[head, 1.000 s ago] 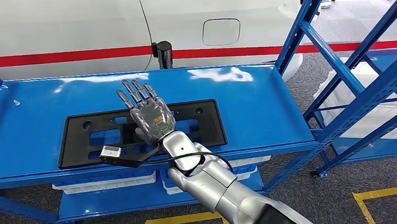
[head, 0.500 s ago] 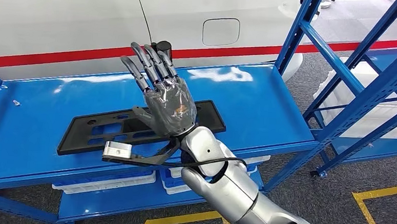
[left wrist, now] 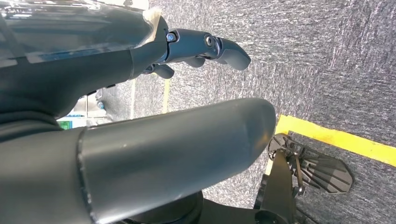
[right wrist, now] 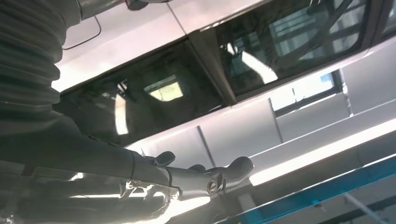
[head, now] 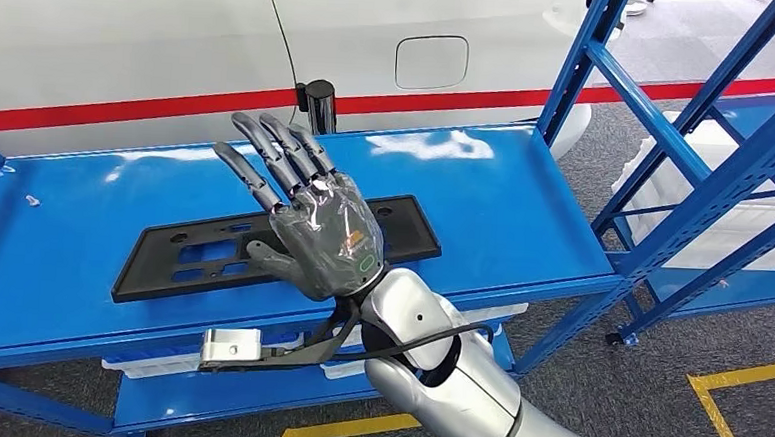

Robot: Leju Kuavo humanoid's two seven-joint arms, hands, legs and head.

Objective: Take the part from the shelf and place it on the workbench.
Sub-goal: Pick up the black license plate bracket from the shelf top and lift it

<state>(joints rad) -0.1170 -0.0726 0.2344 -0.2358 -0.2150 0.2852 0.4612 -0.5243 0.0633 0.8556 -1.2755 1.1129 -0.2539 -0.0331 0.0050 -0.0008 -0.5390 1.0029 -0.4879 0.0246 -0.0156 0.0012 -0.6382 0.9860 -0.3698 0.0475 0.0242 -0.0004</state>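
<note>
- The fingers (head: 266,162) of the right hand (head: 313,220) are spread wide and point up and away from the robot. They hold nothing.
- The right hand is in the air over the blue table (head: 524,216), with its back turned to the head camera.
- The part (head: 176,253) is a flat black plate with holes in it. It lies flat on the blue table, under and behind the right hand.
- The part is long from side to side, along the front edge of the table. One end sticks out to the left of the hand and the other end (head: 413,225) to the right.
- So the part is below the fingers, not in front of them. The fingertips point over it, toward the white car (head: 173,37) behind the table.
- I think the hand must tip down and go lower before it can take the part.
- The left hand (left wrist: 140,154) hangs low by the grey floor (left wrist: 327,70), near a yellow line (left wrist: 336,137). Its fingers look a little bent and hold nothing.
- The right hand is much nearer to the part, so it looks like the one to use.
</note>
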